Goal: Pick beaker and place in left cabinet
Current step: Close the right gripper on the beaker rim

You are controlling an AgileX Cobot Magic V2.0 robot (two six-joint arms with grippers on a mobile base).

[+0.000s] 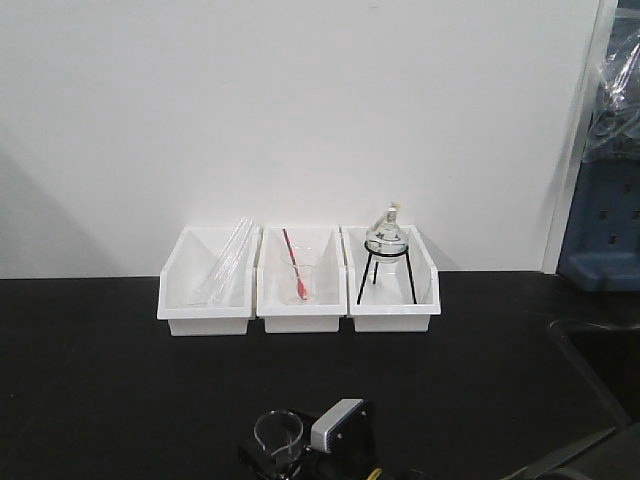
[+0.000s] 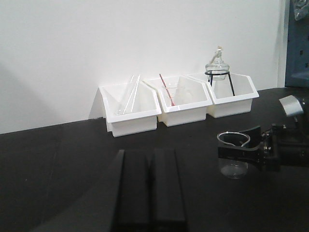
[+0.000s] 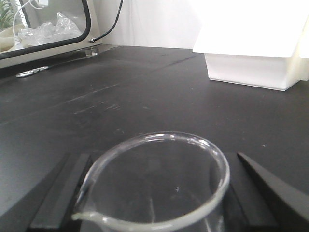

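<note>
The beaker (image 3: 159, 145), small clear glass with a pour spout, sits between the two black fingers of my right gripper (image 3: 155, 193), which is partly open. The front view shows beaker (image 1: 278, 434) and right gripper (image 1: 290, 455) at the near edge of the black bench. From the left wrist, a black finger (image 2: 241, 152) crosses the beaker (image 2: 232, 166) below its rim. I cannot tell whether the base touches the bench. My left gripper (image 2: 151, 154) is shut and empty, raised over the bench left of the beaker. The left cabinet is in view.
Three white bins stand against the back wall: one with glass tubes (image 1: 207, 283), one with a beaker and red rod (image 1: 300, 282), one with a flask on a black tripod (image 1: 390, 265). A windowed chamber (image 3: 48, 29) stands beyond the right gripper. Blue equipment (image 1: 605, 230) stands far right.
</note>
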